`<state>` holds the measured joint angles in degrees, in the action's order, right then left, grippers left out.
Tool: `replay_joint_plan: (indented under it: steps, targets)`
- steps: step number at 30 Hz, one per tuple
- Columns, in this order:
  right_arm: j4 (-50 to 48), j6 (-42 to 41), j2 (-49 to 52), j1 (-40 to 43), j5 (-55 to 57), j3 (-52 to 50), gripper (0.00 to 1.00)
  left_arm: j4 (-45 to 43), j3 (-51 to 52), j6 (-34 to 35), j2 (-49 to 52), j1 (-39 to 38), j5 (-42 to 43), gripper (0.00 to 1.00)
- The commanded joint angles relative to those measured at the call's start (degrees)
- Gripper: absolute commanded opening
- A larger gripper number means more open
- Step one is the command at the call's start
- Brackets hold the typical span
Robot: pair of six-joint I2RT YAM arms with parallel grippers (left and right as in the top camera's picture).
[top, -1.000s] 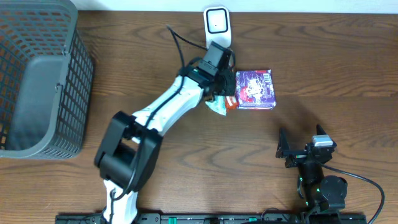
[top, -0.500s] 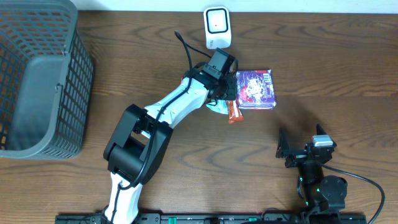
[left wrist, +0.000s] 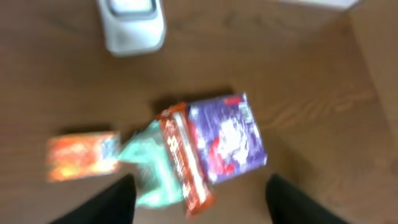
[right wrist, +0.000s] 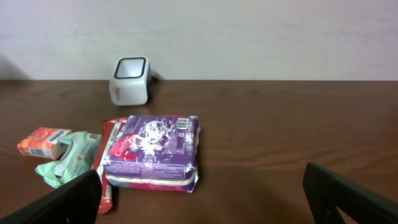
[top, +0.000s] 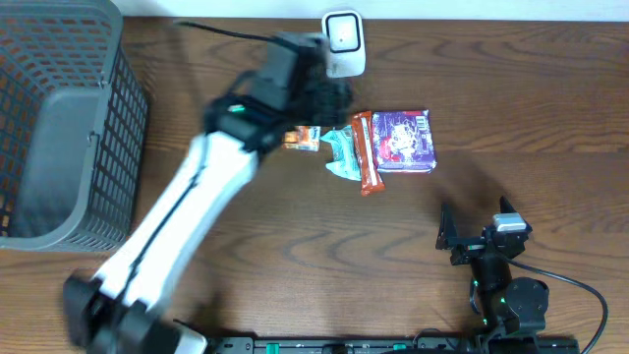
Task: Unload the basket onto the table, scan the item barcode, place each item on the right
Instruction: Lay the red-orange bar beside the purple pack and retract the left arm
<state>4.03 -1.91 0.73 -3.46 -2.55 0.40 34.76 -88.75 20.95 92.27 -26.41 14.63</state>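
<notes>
Several items lie in a row below the white barcode scanner (top: 344, 41): an orange packet (top: 303, 140), a teal packet (top: 342, 155), a red bar (top: 365, 152) and a purple pack (top: 403, 141). My left gripper (top: 332, 96) is blurred, raised just left of the scanner and above the packets. In the left wrist view its gripper (left wrist: 199, 210) is open, holding nothing, with the red bar (left wrist: 183, 158) and purple pack (left wrist: 227, 137) on the table below it. My right gripper (top: 480, 234) stands open near the front edge, apart from everything.
A grey mesh basket (top: 59, 128) stands at the left end of the wooden table. In the right wrist view the scanner (right wrist: 129, 81) is at the back left, with the purple pack (right wrist: 152, 152) close ahead of the right gripper (right wrist: 205, 208).
The left gripper opened and let go of the red bar, which now lies between the teal packet and purple pack. The left arm swung up and left, uncovering the orange packet.
</notes>
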Motion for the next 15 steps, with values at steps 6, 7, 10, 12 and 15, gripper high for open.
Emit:
replay_joint_plan:
  steps: [6, 7, 10, 12, 15]
  targets:
    - [0.2, -0.2, -0.1, 0.4, 0.3, 0.0, 0.99, 24.9, -0.4, -6.0, -9.0, 11.2, -11.3, 0.91]
    - [0.2, -0.2, -0.1, 0.4, 0.3, 0.0, 0.99, 27.3, -0.3, -4.0, -9.1, 13.1, -11.3, 0.92]
    - [0.2, -0.2, -0.1, 0.4, 0.3, 0.0, 0.99, 30.7, 0.3, -1.1, -8.9, 18.4, -11.3, 0.92]
    - [0.2, -0.2, -0.1, 0.4, 0.3, 0.0, 0.99, 31.5, 1.2, 0.9, -8.8, 21.3, -11.2, 0.92]
    - [0.2, -0.2, -0.1, 0.4, 0.3, 0.0, 0.99, 33.2, 1.9, 1.9, -8.7, 23.5, -11.3, 0.98]
